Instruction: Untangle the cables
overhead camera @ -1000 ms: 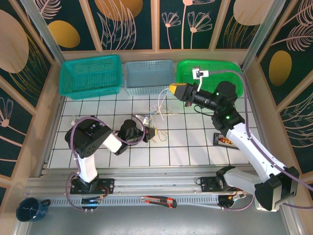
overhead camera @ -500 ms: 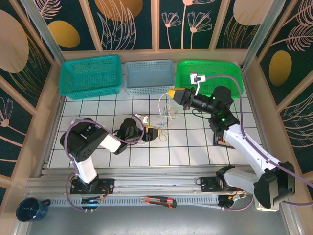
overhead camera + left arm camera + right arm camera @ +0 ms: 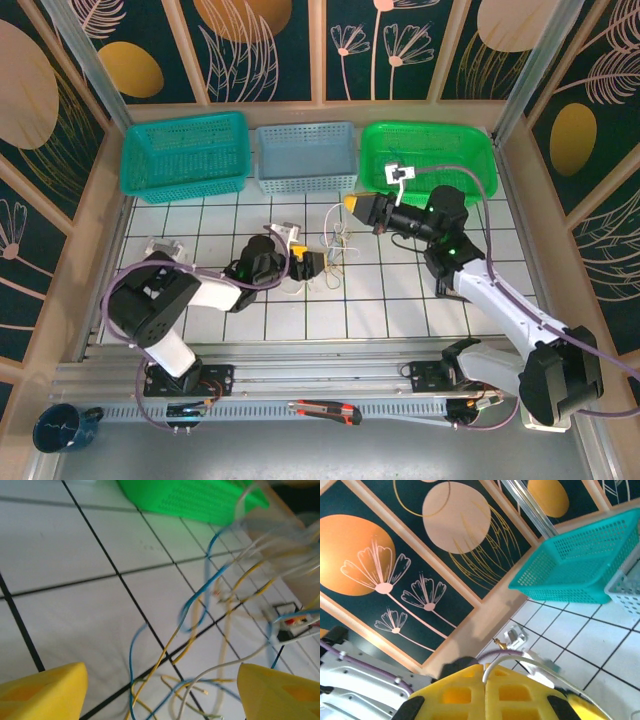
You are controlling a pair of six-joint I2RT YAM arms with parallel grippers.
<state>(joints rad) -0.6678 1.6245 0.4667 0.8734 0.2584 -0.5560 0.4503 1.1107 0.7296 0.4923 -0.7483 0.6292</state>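
From above, the left gripper (image 3: 305, 262) sits well to the left of the green basket (image 3: 430, 150) and nearer the arm bases. A second ago it was clamped shut; now its jaws have swung wide and nothing is between them. The right gripper (image 3: 352, 204), just off the green basket's near left corner, has dropped slightly lower. The cables (image 3: 335, 240) hang and sprawl between the two grippers. We judge that the left side has let go so that the strands can fall apart while the right keeps one lifted.

On the left wrist, the left gripper (image 3: 160, 692) shows two yellow tips far apart. The cables (image 3: 200, 625) lie loose on the tiles ahead of them, with the green basket (image 3: 200, 500) beyond. Blue, yellow and whitish strands cross, and we cannot tell which still loop round each other. The upper right is blurred, and a small connector (image 3: 292, 625) is partly cut off.

On the right wrist, the right gripper (image 3: 485, 695) is pressed closed with a whitish strand of the cables (image 3: 505, 661) emerging at the seam. Where that strand runs is out of frame.
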